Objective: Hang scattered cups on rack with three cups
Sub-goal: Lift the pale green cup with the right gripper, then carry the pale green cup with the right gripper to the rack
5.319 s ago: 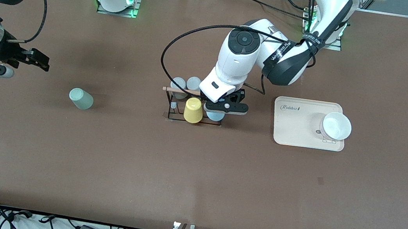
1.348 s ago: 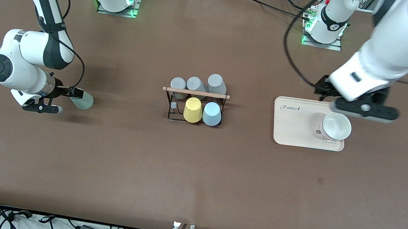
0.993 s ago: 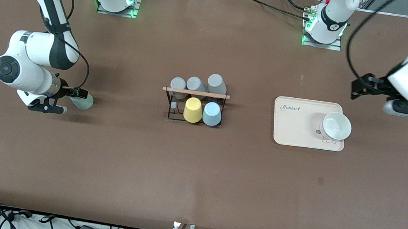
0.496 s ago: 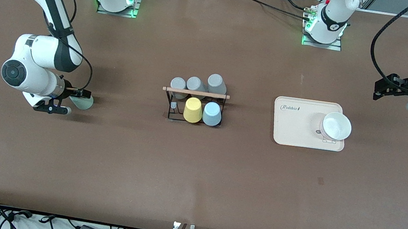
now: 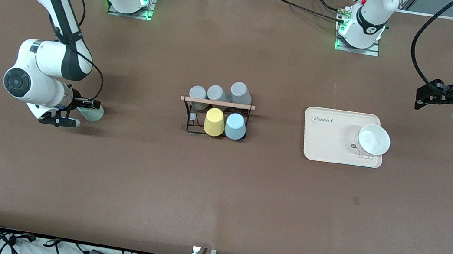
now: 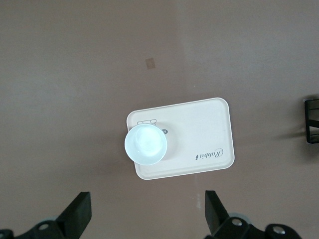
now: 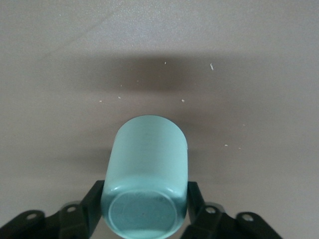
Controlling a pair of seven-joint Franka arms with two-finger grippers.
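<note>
The pale mint green cup [image 5: 94, 114] lies on its side on the table toward the right arm's end. My right gripper [image 5: 81, 113] is low at it, and its fingers press the cup's base end from both sides in the right wrist view [image 7: 144, 199], where the cup [image 7: 147, 149] fills the middle. The light blue cup [image 5: 235, 126] sits upside down on the black wire rack [image 5: 217, 103] beside the yellow cup [image 5: 214, 122]. My left gripper [image 5: 419, 99] is open and empty, up over the table at the left arm's end.
Three grey cups [image 5: 215, 92] hang on the rack's row farther from the front camera. A beige tray [image 5: 329, 145] holds a white bowl [image 5: 372, 140]; both also show in the left wrist view, the tray [image 6: 199, 129] and the bowl [image 6: 145, 144].
My left arm left the light blue cup on the rack and swung out past the tray. My right arm came down to the mint green cup and its fingers now flank it.
</note>
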